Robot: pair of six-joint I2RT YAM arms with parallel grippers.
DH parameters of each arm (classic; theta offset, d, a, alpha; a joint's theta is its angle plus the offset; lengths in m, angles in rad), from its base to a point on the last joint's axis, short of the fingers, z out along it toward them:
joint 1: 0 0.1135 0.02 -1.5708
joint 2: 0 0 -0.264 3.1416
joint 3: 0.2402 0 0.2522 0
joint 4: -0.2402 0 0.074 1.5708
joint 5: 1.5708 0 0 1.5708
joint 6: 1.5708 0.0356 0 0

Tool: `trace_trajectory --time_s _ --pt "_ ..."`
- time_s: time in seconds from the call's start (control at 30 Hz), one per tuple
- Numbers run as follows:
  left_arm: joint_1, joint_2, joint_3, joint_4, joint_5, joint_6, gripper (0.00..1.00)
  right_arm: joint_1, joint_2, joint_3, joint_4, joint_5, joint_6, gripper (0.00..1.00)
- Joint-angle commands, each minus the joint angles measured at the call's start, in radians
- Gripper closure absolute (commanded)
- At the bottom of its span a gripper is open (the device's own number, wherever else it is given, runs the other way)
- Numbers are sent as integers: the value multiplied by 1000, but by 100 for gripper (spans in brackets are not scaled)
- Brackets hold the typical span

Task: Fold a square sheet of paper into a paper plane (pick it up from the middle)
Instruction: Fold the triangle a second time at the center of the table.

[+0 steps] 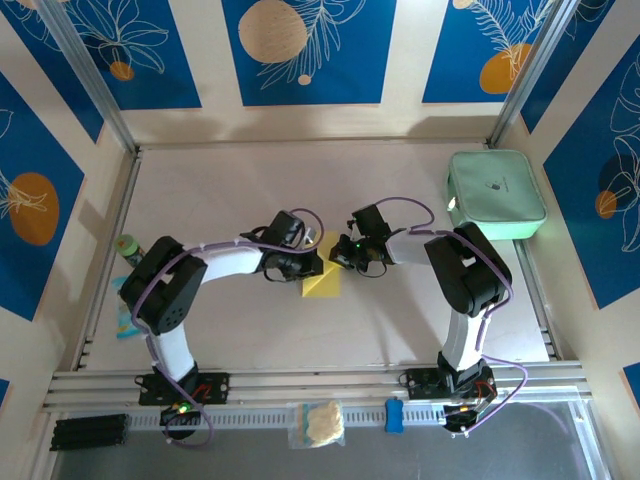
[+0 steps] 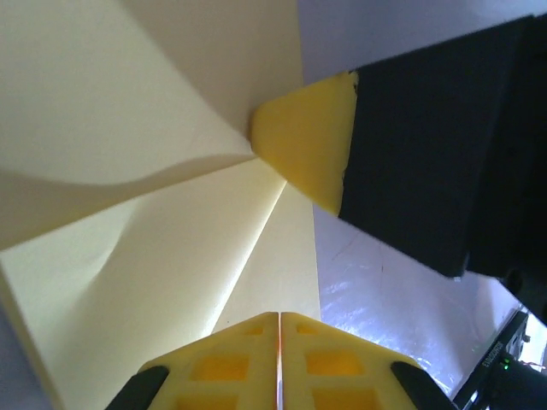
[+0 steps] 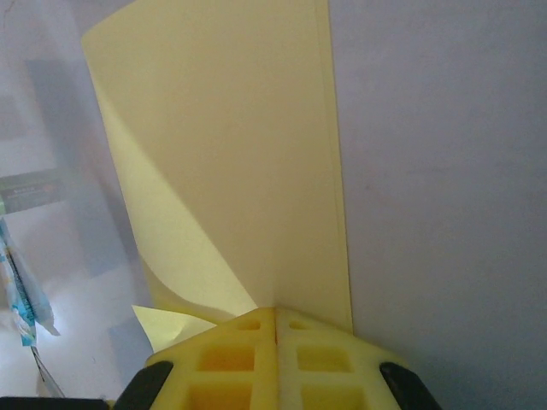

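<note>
1. The left claw is nearly shut. Its two yellow pads stand slightly apart, and the sheet of paper runs into the seam between them.
2. The right claw is closed tight, gripping an edge of that sheet. The paper rises away from it in a soft curl.
3. In the left wrist view the sheet is pale yellow and partly folded. Its creases converge where the right claw's yellow tip presses on it.
4. From above, the paper shows as a yellow wedge at the middle of the table, just below where the two claws meet nose to nose.
5. A mint-green case lies at the table's far right corner, well apart from the paper.
6. A cream wad in a clear bag rests on the near rail, between the arm bases.
</note>
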Motion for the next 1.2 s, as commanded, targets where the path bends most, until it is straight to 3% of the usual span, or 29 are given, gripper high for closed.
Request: trace_trajectory --time_s 0.0,0.23,0.7,0.93,1.03,1.17 --pt "0 45 22 19 42 -4 91 15 54 -8 -74 41 6 100" --pt "-10 72 6 -40 23 40 93 15 64 -4 -91 56 12 100" --pt "-9 -8 -194 -94 -62 81 94 7 124 -15 -111 123 -2 100" --pt "-4 -118 -251 -84 -58 35 86 1 116 -4 -116 113 -25 100" --pt "9 -167 -203 -83 -61 20 76 1 102 10 -114 85 -40 100" --pt "24 -179 -109 -94 -102 23 71 4 56 46 -111 32 -48 100"
